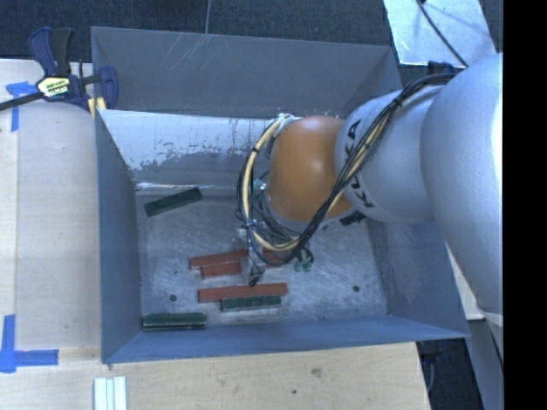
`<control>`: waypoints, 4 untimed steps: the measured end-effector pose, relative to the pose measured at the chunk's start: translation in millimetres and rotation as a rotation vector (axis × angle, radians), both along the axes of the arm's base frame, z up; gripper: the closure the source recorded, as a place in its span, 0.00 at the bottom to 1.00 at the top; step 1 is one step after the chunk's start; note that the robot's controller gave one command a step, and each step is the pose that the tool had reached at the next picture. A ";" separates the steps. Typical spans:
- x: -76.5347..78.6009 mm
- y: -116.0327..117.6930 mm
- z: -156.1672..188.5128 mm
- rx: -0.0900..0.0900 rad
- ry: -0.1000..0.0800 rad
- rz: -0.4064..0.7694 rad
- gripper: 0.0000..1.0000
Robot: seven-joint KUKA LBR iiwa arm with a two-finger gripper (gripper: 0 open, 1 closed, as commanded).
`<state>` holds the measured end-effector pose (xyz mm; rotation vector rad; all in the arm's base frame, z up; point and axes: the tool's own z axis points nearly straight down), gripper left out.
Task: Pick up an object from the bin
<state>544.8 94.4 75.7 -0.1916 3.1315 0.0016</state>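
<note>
My gripper (254, 269) reaches down into the middle of the bin, mostly hidden under the arm's wrist. Its tip is at the right end of a red-brown flat bar (215, 265) lying on the bin floor. Just below it lie a second red-brown bar (232, 294) and a dark green bar (250, 303), side by side and touching. I see nothing held in the gripper.
Another dark green bar (174, 320) lies along the front wall at the left. A further green bar (173, 201) rests near the back left corner. The arm and its orange cover with cables hang over the bin's right half.
</note>
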 end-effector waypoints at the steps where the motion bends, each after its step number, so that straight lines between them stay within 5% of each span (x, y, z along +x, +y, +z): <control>1: -0.2 -0.2 -1.9 -0.001 0.002 -0.001 0.00; 2: 1.1 0.1 -0.4 0.000 -0.002 -0.001 1.00; 3: 0.5 15.5 120.3 0.000 -0.007 0.061 1.00; 4: -26.6 -12.9 189.6 -0.003 -0.005 0.451 1.00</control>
